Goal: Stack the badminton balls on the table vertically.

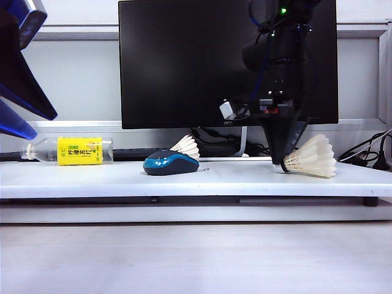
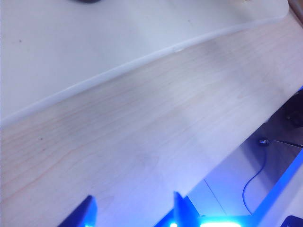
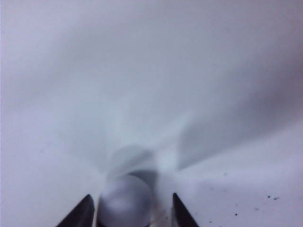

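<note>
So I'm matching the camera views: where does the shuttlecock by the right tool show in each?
Exterior: shuttlecock lying at right on the white table, right tool at its cork.
Left wrist: not in it.
Right wrist: cork between the tool's fingers.
Shared landmark: the white table.

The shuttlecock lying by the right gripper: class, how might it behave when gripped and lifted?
The shuttlecock probably weighs little, being mostly thin feathers. Its skirt looks crushable, so the right gripper, jaws either side of the rounded cork, suits better. Lying sideways, it may roll in an arc.
</note>
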Available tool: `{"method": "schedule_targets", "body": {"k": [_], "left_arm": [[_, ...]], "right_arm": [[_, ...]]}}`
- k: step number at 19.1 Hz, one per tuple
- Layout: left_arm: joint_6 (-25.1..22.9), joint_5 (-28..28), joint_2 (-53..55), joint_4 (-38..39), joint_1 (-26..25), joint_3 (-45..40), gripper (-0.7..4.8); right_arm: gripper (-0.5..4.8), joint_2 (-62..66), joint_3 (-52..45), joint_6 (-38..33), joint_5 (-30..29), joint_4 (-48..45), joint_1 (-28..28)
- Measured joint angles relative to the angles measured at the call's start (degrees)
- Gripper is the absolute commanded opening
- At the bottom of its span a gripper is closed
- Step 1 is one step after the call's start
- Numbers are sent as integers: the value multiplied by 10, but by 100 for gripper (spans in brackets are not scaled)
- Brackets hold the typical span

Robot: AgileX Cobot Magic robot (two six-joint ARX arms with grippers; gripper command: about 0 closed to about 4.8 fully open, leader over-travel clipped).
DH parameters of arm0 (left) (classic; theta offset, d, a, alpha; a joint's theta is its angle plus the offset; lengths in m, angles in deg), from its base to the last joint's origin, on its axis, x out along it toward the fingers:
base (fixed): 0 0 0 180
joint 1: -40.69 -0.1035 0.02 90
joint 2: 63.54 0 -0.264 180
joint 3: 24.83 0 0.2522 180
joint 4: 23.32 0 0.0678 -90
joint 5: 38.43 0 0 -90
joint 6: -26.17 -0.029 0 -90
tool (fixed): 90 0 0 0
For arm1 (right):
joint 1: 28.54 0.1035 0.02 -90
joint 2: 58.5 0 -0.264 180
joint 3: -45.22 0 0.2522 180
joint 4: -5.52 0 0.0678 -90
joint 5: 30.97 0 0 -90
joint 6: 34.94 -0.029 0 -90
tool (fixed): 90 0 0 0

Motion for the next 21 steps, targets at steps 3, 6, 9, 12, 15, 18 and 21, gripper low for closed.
{"method": "schedule_targets", "body": {"k": [3, 6, 9, 12, 15, 18, 21], "left_arm": [[0, 0, 0, 0, 0, 0, 220], [0, 0, 0, 0, 0, 0, 220], [-2, 0, 0, 0, 0, 0, 220], [-3, 0, 0, 0, 0, 0, 220], [-4, 0, 0, 0, 0, 0, 220], [-4, 0, 0, 0, 0, 0, 220], [-4, 0, 0, 0, 0, 0, 220]], "right_arm": [[198, 11, 0, -4, 0, 0, 0], [197, 21, 0, -8, 0, 0, 0], [141, 23, 2, -10, 0, -1, 0], [115, 23, 3, -10, 2, -5, 0], [115, 23, 3, -10, 2, -8, 0], [115, 23, 3, -13, 2, -14, 0], [115, 26, 10, -33, -4, -33, 0]]}}
